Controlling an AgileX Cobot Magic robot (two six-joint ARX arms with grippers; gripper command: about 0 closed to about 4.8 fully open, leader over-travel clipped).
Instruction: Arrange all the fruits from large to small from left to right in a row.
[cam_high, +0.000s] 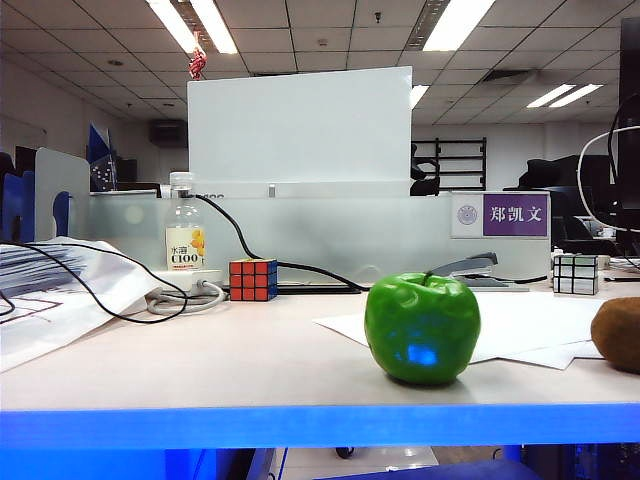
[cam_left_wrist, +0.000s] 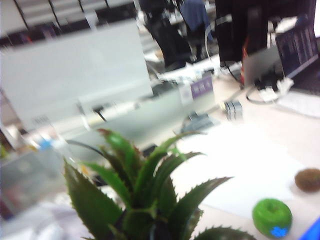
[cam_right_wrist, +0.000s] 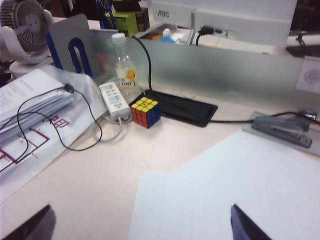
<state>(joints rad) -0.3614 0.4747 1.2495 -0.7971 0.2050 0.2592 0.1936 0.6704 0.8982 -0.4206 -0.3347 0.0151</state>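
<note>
- Large pineapple, spiky green crown: filled the lower centre of the blurred left wrist view, leaves fanning upward; its orange-yellow body was out of frame. It was absent from the exterior view.
- Left gripper: fingers hidden beneath the crown in the left wrist view and not in the exterior view; it read as pressed together, probably pinching the pineapple just below the leaves, though the blur left the contact itself unseen.
- Glossy green apple with a short stem: stood upright on the pale tabletop, right of centre in the exterior view, partly on a white paper sheet. In the left wrist view it sat at lower right, well apart from the crown.
- Small brown fuzzy kiwi: cut by the right edge of the exterior view, near the apple and right of it.
- Governing relation: apple then kiwi already ran large to small toward the right; the bare tabletop left of the apple was judged the slot for the pineapple, and the left arm was the nearer to it.
- Right gripper: two dark fingertips at the bottom corners of the right wrist view, spread wide, holding nothing, above bare table and paper.
</note>
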